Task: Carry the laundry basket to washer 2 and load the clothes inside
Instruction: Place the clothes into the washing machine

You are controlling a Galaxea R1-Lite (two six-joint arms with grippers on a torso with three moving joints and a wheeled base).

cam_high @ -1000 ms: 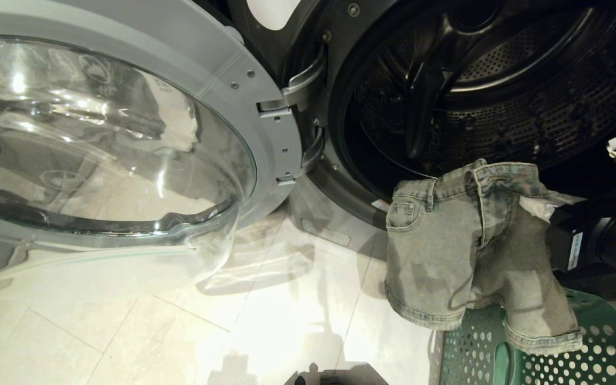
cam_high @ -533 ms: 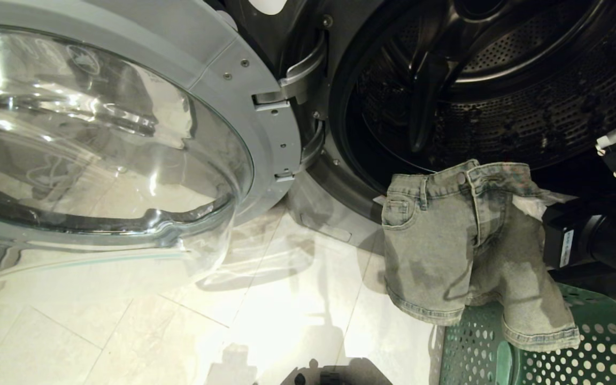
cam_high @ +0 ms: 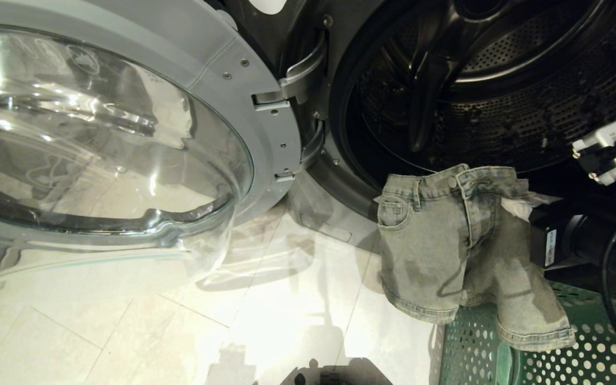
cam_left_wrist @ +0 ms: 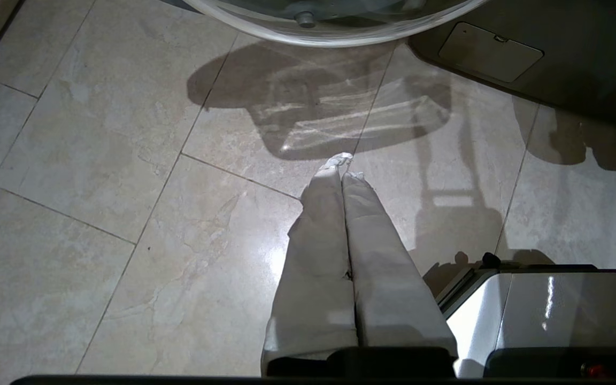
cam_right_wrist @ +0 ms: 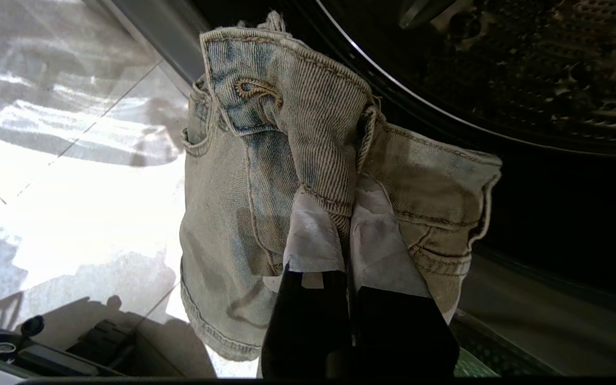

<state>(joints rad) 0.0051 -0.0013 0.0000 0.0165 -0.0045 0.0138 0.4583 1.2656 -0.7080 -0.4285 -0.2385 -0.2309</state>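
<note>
Washer 2 (cam_high: 340, 64) stands in front of me with its door swung open; only a corner of its white label shows. Its perforated drum (cam_high: 500, 80) is dark inside. My right gripper (cam_high: 522, 206) is shut on the waistband of faded denim shorts (cam_high: 436, 240), one of the clothes. They hang before the drum's lower rim, above the green laundry basket (cam_high: 597, 342). In the right wrist view the gripper (cam_right_wrist: 346, 203) pinches the waistband of the shorts (cam_right_wrist: 244, 176). The left gripper (cam_left_wrist: 343, 168) is shut on nothing, over the floor.
The open door (cam_high: 265, 69), with its bulging glass, fills the left half of the head view above pale floor tiles (cam_high: 286, 321). My base (cam_high: 335, 374) sits at the lower edge. A service hatch (cam_left_wrist: 490, 51) is low on the washer's front.
The view tilted slightly, shifting the scene upward. My right gripper carried the shorts a little to the left along the drum's lower rim. The left arm stayed still.
</note>
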